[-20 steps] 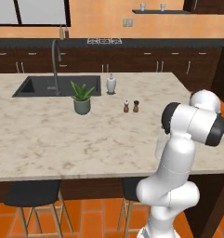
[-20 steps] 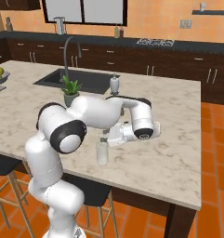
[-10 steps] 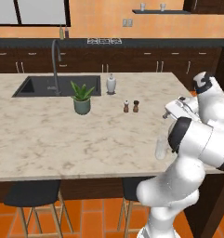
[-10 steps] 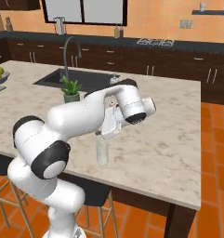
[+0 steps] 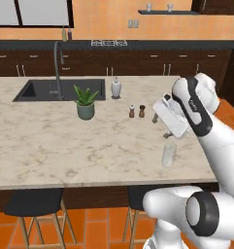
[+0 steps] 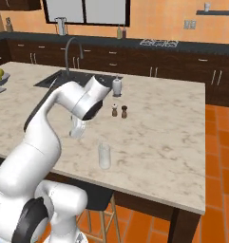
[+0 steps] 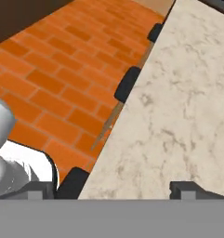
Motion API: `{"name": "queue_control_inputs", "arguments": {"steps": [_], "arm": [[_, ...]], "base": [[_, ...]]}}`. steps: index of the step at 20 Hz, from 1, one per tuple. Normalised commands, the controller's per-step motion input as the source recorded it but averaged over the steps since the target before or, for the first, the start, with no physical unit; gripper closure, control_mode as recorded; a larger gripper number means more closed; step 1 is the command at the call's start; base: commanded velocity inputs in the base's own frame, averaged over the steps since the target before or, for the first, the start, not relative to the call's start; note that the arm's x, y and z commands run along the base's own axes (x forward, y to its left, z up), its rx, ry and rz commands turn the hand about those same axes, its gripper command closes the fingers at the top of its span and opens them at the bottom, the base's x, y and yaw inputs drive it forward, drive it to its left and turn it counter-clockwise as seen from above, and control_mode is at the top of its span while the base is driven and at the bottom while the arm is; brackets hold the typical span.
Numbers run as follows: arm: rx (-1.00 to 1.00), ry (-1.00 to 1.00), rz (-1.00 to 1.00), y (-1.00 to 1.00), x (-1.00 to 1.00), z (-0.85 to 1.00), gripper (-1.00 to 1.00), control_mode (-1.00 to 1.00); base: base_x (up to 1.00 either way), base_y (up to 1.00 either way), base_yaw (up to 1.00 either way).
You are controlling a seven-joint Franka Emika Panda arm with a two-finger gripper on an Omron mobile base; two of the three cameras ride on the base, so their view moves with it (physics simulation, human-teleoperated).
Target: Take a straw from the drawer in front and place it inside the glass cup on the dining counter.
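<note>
Two fingers spread wide, nothing held: you are between steps, over the table.

Nearest you, the glass cup (image 5: 169,153) stands upright on the marble table (image 5: 65,146), close to its front edge above the black stools (image 7: 127,84). Just beyond the cup and higher, your hand (image 7: 113,188) hangs in the air with its fingers wide apart and empty, looking down along the table's edge to the tiled floor. The straw is too thin to make out, so I cannot tell if it sits in the cup. If it does not, your next move is likely to turn away from the table, reach the drawer and pinch the straw there.
</note>
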Motion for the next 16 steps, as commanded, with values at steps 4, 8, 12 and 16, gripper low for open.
{"name": "queue_control_inputs", "arguments": {"steps": [4,8,12,16], "arm": [[-0.43,-0.09,0.00,0.86,-0.19,0.03,-1.00,-1.00],[-0.37,0.00,0.00,0.79,-0.17,0.00,-1.00,-1.00],[-0.28,0.00,0.00,0.76,-0.24,0.00,-1.00,-1.00],[-0.20,0.00,0.00,0.69,-0.28,-0.01,-1.00,-1.00]], "base": [[0.00,0.00,0.00],[0.00,0.00,0.00],[0.00,0.00,0.00],[0.00,0.00,0.00]]}}
